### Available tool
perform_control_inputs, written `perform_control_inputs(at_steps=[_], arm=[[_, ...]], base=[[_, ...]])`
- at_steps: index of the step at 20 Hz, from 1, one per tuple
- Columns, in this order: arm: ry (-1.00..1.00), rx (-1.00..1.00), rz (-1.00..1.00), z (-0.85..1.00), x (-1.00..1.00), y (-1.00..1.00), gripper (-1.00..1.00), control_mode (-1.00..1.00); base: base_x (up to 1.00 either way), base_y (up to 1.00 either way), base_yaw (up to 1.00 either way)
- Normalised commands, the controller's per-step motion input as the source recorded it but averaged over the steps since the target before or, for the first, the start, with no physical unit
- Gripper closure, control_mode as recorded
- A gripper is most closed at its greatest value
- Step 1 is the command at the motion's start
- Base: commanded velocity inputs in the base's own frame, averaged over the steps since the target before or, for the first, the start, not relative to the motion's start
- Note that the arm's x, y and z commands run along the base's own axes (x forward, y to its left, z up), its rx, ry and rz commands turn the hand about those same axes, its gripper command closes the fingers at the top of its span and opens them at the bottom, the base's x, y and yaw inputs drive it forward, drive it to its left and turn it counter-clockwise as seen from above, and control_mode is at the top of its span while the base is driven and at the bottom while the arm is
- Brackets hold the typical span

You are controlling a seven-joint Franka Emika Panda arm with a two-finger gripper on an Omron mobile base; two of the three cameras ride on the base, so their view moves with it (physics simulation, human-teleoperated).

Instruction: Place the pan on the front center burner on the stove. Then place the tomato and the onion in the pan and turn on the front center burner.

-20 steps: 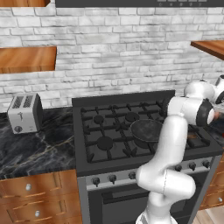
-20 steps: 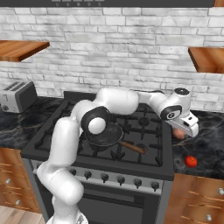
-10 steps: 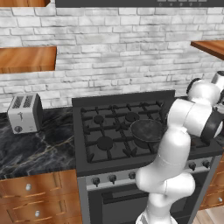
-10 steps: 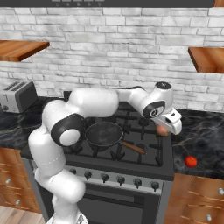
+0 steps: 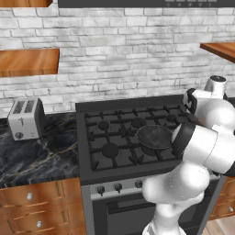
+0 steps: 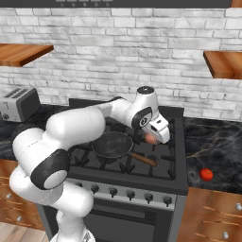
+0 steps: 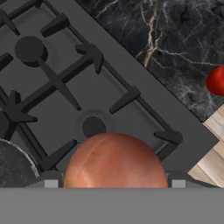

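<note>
The dark pan [image 6: 112, 144] sits on the black stove [image 6: 142, 176] at the front middle, covering the front center burner; its wooden handle [image 6: 144, 159] points to the front right. The pan [image 5: 155, 137] also shows in the left base view, and its rim [image 7: 8, 164] in the hand view. My gripper [image 6: 152, 138] hovers just right of the pan's rim, shut on the pinkish-tan onion [image 6: 150, 138]. In the hand view the onion [image 7: 114, 162] sits between the tips of the gripper [image 7: 114, 183]. The red tomato [image 6: 206, 174] lies on the right counter; the hand view shows the tomato [image 7: 216, 81] too.
Below the hand lies a small burner cap [image 7: 93, 127] with grate prongs around it. A toaster [image 5: 25, 118] stands on the left counter. Dark marble counter [image 6: 215, 146] flanks the stove. Wooden shelves [image 6: 224, 64] hang on the brick wall. Knobs [image 6: 130, 195] line the stove front.
The arm has swung left from over the right counter, carrying the onion across the stove's right side to beside the pan. Tomato and pan have not moved.
</note>
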Motion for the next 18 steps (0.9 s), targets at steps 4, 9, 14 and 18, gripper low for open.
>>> perform_control_inputs(at_steps=[4, 9, 14, 18], arm=[[0.0, 0.0, 0.0, 0.19, 0.0, 0.57, 1.0, -1.0], [0.0, 0.0, 0.0, 0.1, 0.0, 0.57, 1.0, -1.0], [0.0, 0.0, 0.0, 0.02, 0.0, 0.46, 1.0, -1.0], [0.0, 0.0, 0.0, 0.0, 0.07, 0.31, 1.0, -1.0]], base=[[0.0, 0.0, 0.0], [0.0, 0.0, 0.0], [0.0, 0.0, 0.0], [0.0, 0.0, 0.0]])
